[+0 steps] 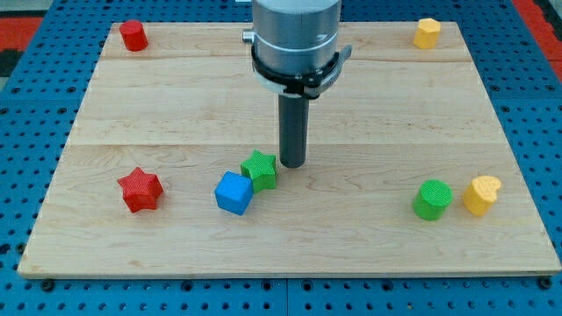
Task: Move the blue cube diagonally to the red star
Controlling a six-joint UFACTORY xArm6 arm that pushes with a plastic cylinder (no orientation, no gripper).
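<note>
The blue cube (234,193) lies on the wooden board (369,114) at the lower middle-left. The red star (140,190) lies to the cube's left, with a gap between them. A green star (260,169) touches the cube's upper right corner. My tip (292,164) is just to the right of the green star, close to it, and up and right of the blue cube. The rod hangs from the grey arm end (295,39) at the view's top.
A red cylinder-like block (133,35) sits at the board's top left. A yellow block (427,32) sits at the top right. A green cylinder (432,199) and a yellow heart (481,194) lie side by side at the lower right.
</note>
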